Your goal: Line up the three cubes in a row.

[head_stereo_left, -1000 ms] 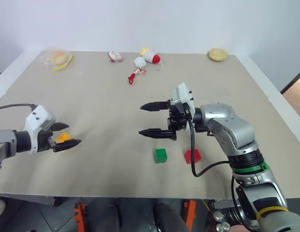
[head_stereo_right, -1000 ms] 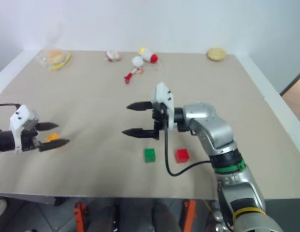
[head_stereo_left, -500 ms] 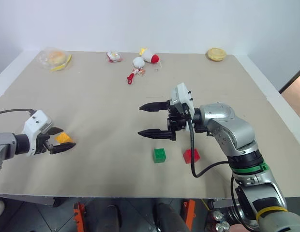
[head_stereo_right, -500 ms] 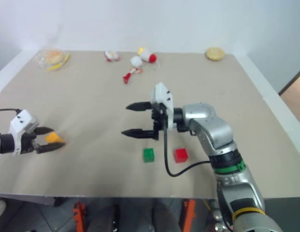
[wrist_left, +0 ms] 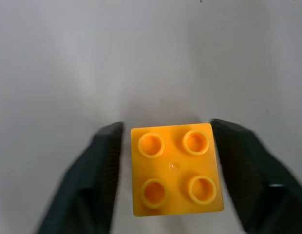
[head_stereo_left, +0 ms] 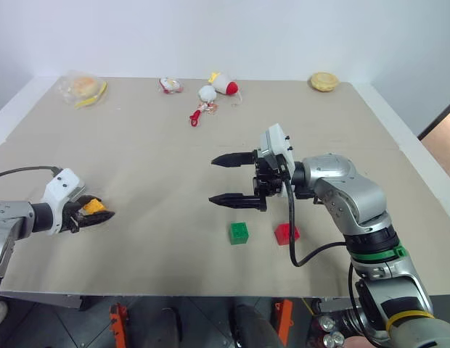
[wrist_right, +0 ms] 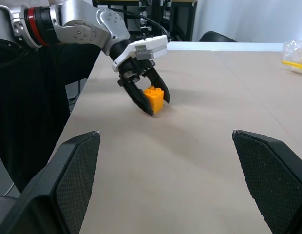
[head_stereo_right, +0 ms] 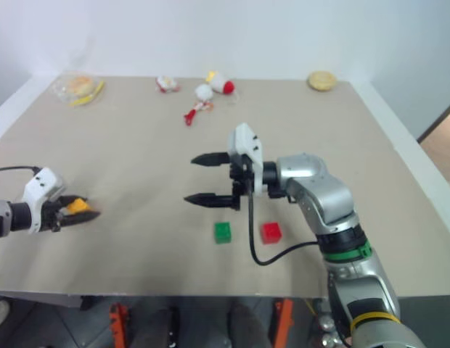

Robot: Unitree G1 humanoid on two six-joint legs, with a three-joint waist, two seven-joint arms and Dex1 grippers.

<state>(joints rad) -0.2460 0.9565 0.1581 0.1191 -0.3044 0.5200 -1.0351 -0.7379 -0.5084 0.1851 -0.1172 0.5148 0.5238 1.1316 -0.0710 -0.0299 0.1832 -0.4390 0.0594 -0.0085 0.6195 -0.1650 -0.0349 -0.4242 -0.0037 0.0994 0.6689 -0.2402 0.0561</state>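
Jaws of the left gripper (head_stereo_left: 96, 212), at the eye view's lower left, are closing around the orange cube (head_stereo_left: 93, 206) on the tabletop (head_stereo_left: 152, 145); the right gripper (head_stereo_left: 228, 179), mid-frame, is spread wide and empty above the green cube (head_stereo_left: 239, 233) and red cube (head_stereo_left: 287, 233). Left wrist view: black fingers (wrist_left: 90, 180) flank the studded cube, contact uncertain. Right wrist view: cube sits at upper left between the left fingers.

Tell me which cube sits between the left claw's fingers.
The orange-yellow cube, far out on the table's left side between the left claw; green cube and red cube sit free near the right claw.
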